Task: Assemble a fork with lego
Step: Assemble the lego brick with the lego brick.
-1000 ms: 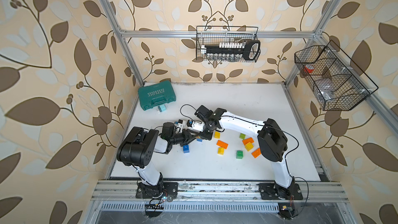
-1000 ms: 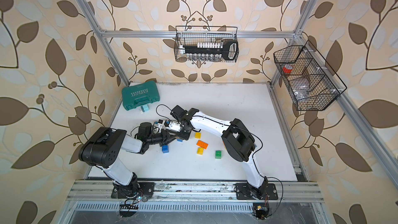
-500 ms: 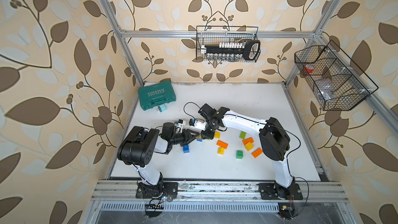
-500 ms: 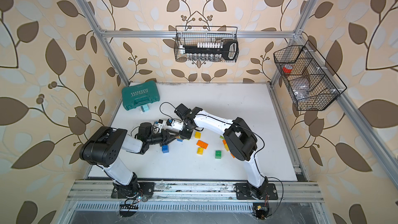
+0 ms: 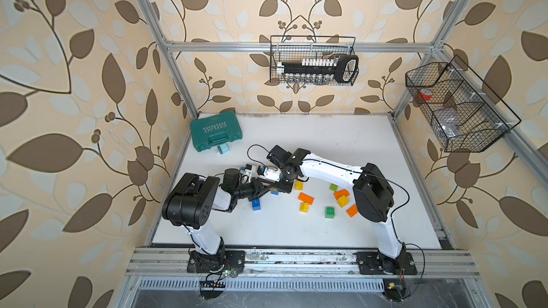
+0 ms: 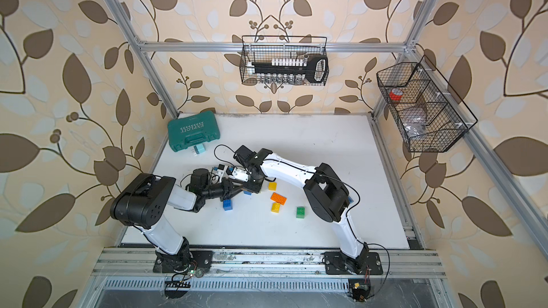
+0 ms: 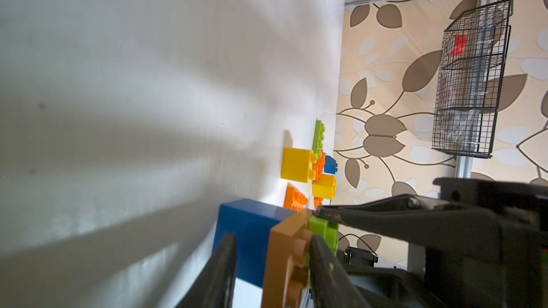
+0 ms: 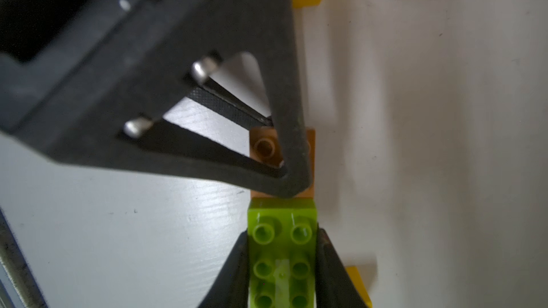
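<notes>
Low over the left middle of the table, my left gripper (image 5: 267, 188) and right gripper (image 5: 281, 186) meet tip to tip. My right gripper (image 8: 283, 234) is shut on the sides of a lime green brick (image 8: 281, 250), studs facing its camera. In the left wrist view my left gripper (image 7: 272, 237) holds a brown brick (image 7: 284, 250) flat against one finger. A blue brick (image 7: 249, 232) fills the space to the other finger. The green brick (image 7: 321, 228) sits over the brown one's far studs. Loose lego lies to the right: yellow (image 5: 299, 185), orange (image 5: 306, 198), green (image 5: 329, 212).
Another blue brick (image 5: 256, 204) lies just in front of the left wrist. More bricks (image 5: 343, 201) sit under the right arm's elbow. A teal tool case (image 5: 216, 134) stands at the back left. Wire baskets hang on the back wall (image 5: 314, 60) and right wall (image 5: 456, 108).
Almost nothing. The right arm has shifted very slightly at the meeting point. Both grips look the same as before.
</notes>
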`<state>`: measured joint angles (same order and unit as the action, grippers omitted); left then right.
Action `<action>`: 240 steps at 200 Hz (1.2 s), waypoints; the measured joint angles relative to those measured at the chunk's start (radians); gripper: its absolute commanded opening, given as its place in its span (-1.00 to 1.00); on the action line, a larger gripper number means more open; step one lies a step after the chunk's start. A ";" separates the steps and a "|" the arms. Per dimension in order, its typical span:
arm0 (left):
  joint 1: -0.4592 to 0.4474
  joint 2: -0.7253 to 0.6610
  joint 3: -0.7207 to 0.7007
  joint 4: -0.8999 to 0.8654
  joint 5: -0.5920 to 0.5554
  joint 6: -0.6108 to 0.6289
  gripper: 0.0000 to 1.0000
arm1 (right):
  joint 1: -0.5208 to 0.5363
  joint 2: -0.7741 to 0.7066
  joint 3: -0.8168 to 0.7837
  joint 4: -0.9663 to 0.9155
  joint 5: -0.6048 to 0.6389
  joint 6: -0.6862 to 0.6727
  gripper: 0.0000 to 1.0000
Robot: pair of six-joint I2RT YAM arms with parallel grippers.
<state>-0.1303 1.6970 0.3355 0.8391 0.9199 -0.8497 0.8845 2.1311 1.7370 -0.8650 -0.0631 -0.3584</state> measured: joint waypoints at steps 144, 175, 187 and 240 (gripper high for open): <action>0.001 -0.044 -0.024 0.020 0.005 -0.117 0.27 | -0.005 0.017 0.047 -0.052 -0.027 -0.119 -0.54; 0.014 -0.082 -0.024 -0.008 0.000 -0.123 0.35 | -0.015 0.017 0.050 -0.073 -0.051 -0.137 -0.49; 0.014 -0.097 -0.023 -0.040 -0.008 -0.117 0.35 | -0.018 0.017 0.051 -0.077 -0.055 -0.141 -0.45; 0.021 -0.166 -0.017 -0.195 -0.040 -0.061 0.35 | -0.019 0.017 0.053 -0.087 -0.058 -0.144 -0.19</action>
<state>-0.1097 1.5307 0.3183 0.6441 0.8795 -0.9108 0.8654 2.1479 1.7897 -0.9520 -0.1215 -0.5026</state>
